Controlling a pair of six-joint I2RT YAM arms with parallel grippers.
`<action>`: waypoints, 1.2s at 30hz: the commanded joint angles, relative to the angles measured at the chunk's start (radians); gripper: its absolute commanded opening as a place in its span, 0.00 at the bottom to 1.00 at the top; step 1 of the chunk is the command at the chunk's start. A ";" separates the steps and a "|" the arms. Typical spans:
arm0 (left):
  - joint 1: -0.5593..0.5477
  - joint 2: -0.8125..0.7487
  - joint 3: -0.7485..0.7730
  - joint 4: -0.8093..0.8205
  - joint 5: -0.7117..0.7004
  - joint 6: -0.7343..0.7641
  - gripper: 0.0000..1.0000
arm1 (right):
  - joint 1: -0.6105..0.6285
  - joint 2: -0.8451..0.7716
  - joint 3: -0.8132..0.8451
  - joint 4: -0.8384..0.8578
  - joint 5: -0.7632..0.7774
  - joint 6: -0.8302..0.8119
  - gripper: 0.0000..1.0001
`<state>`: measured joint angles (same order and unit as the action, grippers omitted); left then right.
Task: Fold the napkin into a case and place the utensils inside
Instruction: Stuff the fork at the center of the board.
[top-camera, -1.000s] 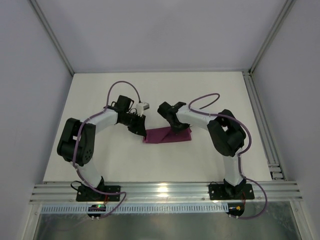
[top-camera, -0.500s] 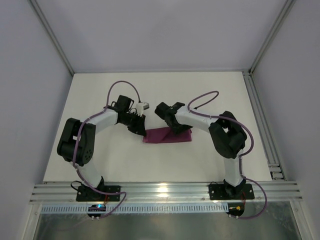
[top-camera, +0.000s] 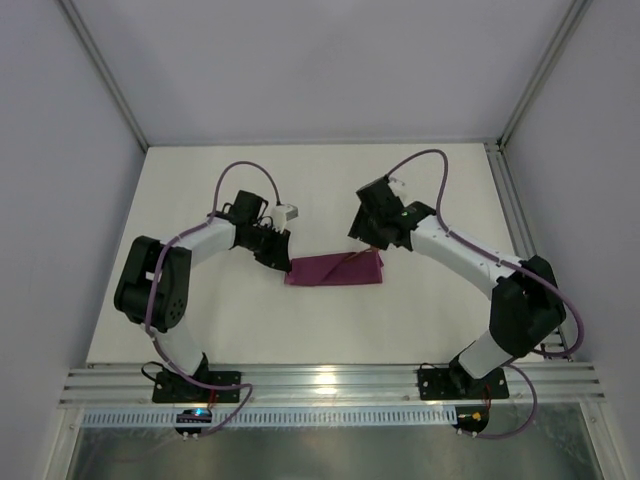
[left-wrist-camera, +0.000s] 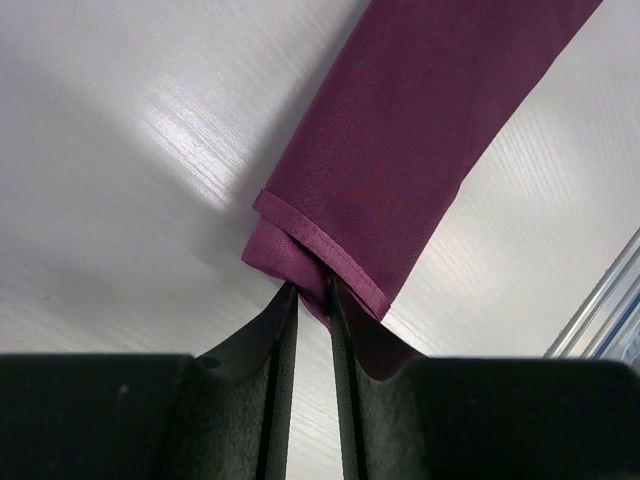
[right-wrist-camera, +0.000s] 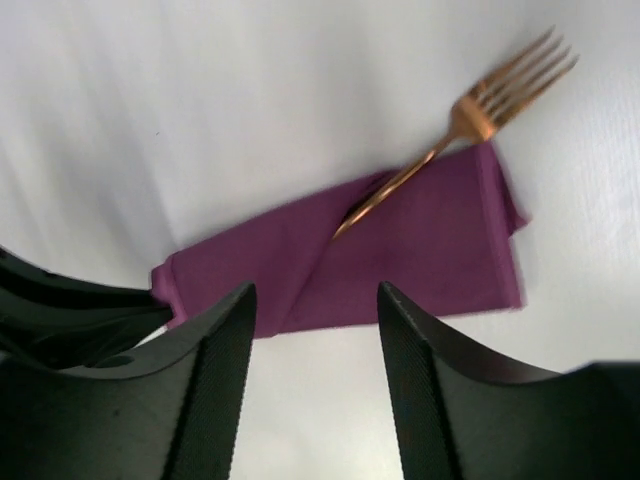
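- My left pincer (left-wrist-camera: 308, 300) is almost together, with only a thin slit between its fingers (left-wrist-camera: 278, 350).
- It is clamped on the hemmed corner at one end of the case (left-wrist-camera: 420, 130), and the cloth edge runs down into that slit.
- From above, this pincer sits low at the case's left end, with the arm reaching in from the left.
- The case lies flat near the middle of the table (top-camera: 300, 180), a narrow purple rectangle with its long side running left to right between my two arms.
- My right pincer (right-wrist-camera: 315, 295) is wide apart and holds nothing.
- Neither of its fingers (right-wrist-camera: 215, 385) touches the cloth. The case shows in the gap between them, well below.
- From above, this pincer hangs over the table just beyond the case's far right part.
- The fork (right-wrist-camera: 470, 115) lies slanted, its handle end tucked under a diagonal fold of the case.
- Its tines stick out past the case's edge over bare table.
- The fork touches neither pincer.
- I cannot tell how deep the handle goes under the fold.
- This fork is the only cutlery I can see.
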<state>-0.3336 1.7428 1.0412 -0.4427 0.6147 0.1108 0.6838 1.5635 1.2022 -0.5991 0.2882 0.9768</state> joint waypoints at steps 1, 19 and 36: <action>-0.002 -0.032 0.017 0.004 -0.009 0.010 0.20 | -0.176 -0.019 0.008 0.095 -0.216 -0.456 0.52; -0.002 -0.029 -0.004 0.009 -0.029 0.018 0.20 | -0.523 0.253 0.037 0.196 -0.607 -0.816 0.42; -0.002 -0.029 -0.009 0.009 -0.024 0.018 0.20 | -0.567 0.326 -0.032 0.282 -0.750 -0.819 0.30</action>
<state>-0.3336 1.7428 1.0409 -0.4435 0.5861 0.1131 0.1261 1.9030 1.1893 -0.3569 -0.4225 0.1707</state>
